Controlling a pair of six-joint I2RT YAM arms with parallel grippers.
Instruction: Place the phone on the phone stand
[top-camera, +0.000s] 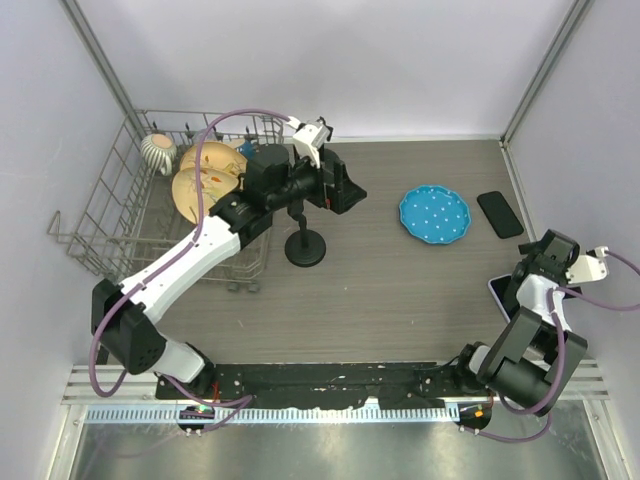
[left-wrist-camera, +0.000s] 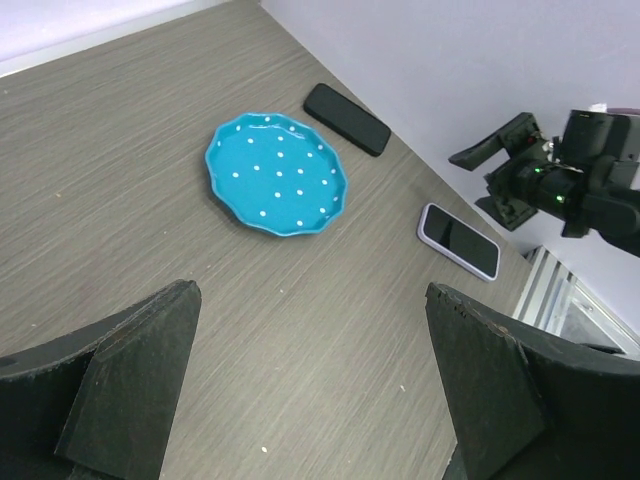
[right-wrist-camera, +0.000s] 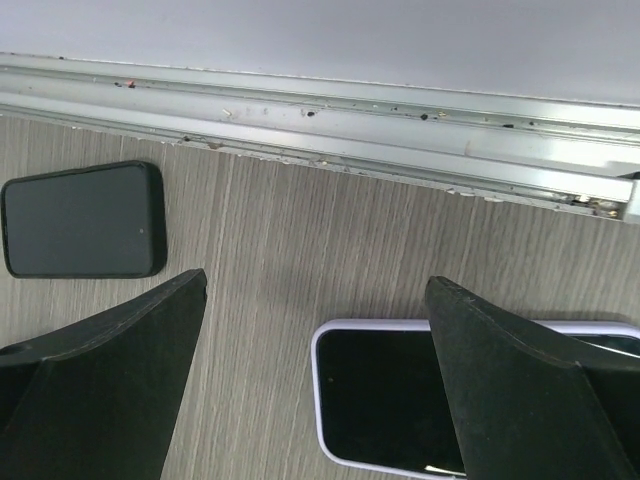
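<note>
A phone in a lilac case (right-wrist-camera: 392, 398) lies flat on the table, screen up. It sits below and between my right gripper's (right-wrist-camera: 315, 385) open fingers, its right part hidden by the right finger. It also shows in the left wrist view (left-wrist-camera: 458, 240) and as a sliver in the top view (top-camera: 496, 290). A second phone, black (top-camera: 500, 213), lies beyond it near the right wall. The black phone stand (top-camera: 305, 246) stands mid-table. My left gripper (top-camera: 345, 188) hovers open and empty just beyond the stand. My right gripper (top-camera: 535, 262) is open.
A blue dotted plate (top-camera: 435, 213) lies between the stand and the black phone. A wire dish rack (top-camera: 110, 215) with plates and a cup stands at the far left. A metal rail (right-wrist-camera: 320, 115) runs along the right table edge.
</note>
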